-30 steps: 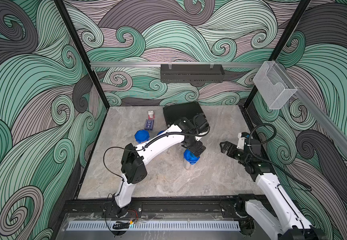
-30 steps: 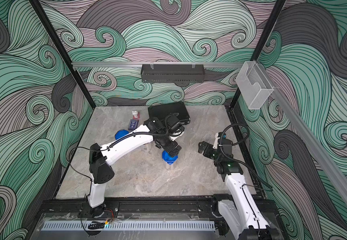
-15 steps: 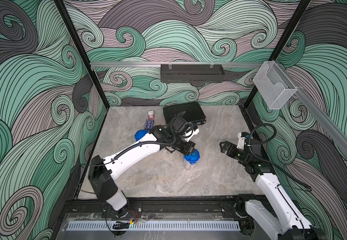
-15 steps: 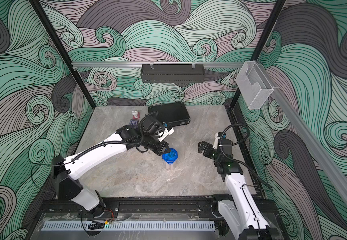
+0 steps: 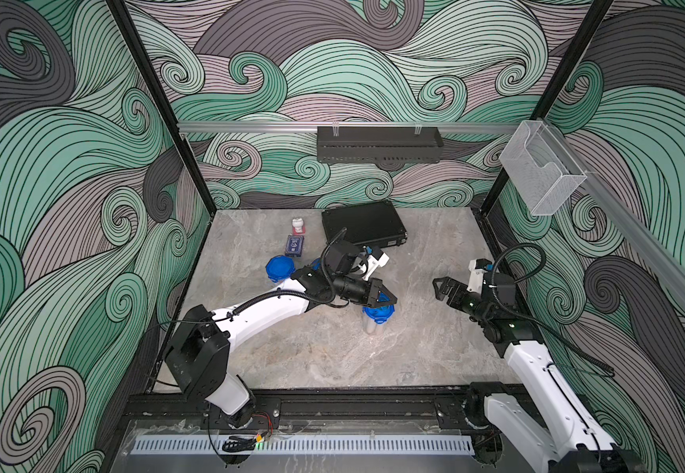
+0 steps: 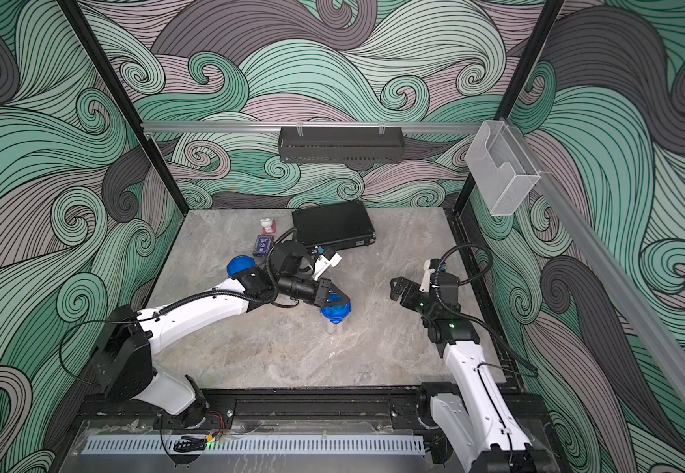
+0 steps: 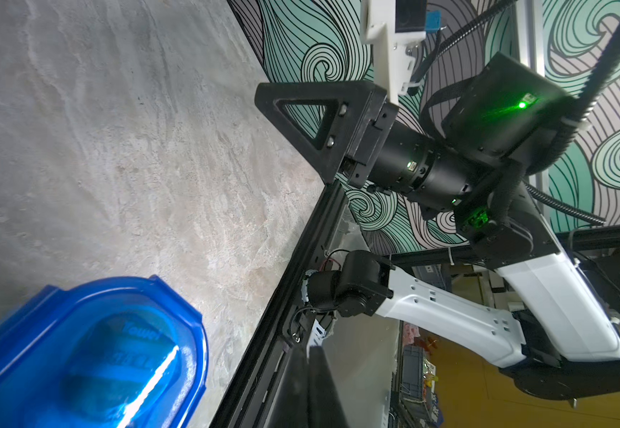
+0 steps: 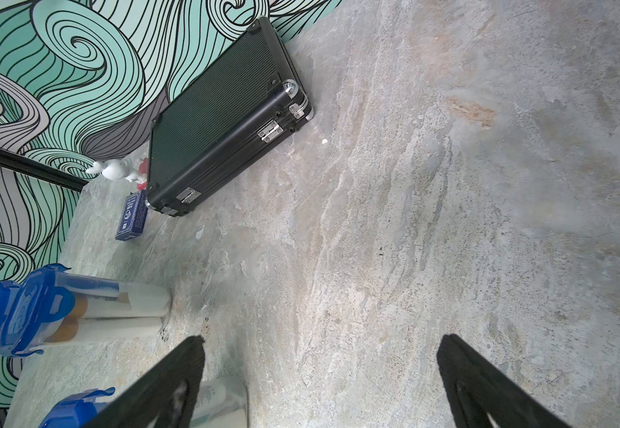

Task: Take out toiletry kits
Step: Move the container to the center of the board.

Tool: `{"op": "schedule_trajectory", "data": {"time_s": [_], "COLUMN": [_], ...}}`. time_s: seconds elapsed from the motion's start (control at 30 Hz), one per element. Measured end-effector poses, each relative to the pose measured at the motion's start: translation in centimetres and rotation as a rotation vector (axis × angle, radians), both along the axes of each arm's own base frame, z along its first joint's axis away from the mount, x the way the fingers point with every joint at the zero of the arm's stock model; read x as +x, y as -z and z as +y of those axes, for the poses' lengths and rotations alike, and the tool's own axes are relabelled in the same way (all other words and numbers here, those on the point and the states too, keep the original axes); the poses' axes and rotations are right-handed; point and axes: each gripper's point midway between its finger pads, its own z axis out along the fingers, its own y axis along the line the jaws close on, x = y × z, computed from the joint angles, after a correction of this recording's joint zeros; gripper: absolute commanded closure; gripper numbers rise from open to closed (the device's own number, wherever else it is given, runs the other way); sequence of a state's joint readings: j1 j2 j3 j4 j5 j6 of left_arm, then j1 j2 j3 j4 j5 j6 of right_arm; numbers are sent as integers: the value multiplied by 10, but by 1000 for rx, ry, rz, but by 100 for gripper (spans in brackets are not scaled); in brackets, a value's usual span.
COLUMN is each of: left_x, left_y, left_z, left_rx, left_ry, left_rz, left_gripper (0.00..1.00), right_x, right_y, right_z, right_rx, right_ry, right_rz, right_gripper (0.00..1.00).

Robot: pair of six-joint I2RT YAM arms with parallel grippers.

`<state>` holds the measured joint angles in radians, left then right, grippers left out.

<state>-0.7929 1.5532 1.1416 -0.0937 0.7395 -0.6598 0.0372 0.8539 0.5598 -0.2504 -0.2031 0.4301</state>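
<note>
Left tool [image 5: 383, 295] jaws together, empty, right over the blue lid of an upright tumbler [image 5: 376, 321] on worktop [image 5: 332, 360], well in front of briefcase [image 5: 363, 223]; contact unclear. Right tool [image 5: 440, 288] jaws apart, empty, front-right of briefcase. Second tumbler [image 5: 279, 269] and third tumbler [image 8: 126, 307] upright, side by side, front-left of briefcase. Card box [image 5: 294, 245] just left of briefcase.

Left arm extended higher, left fingers [image 5: 387, 291] closed; right arm lower, right fingers [image 8: 456, 361] spread wide.
</note>
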Motion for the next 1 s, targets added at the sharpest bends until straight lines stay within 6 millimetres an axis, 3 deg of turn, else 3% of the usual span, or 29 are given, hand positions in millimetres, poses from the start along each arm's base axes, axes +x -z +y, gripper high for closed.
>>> {"op": "schedule_trajectory", "data": {"time_s": [0.63,1.0], "left_x": [0,-3], "left_y": [56,61], "left_z": [-4,-3], "left_rx": [41,32], "left_ry": [-8,-2], "left_rz": [116,119], "left_gripper": [100,100], "right_x": [-2,-2], "right_y": [4,4], "right_z": [1,1], "right_rx": [4,4], "right_ry": [-5,-5], "right_rz": [9,9], "right_gripper": [1,1]}}
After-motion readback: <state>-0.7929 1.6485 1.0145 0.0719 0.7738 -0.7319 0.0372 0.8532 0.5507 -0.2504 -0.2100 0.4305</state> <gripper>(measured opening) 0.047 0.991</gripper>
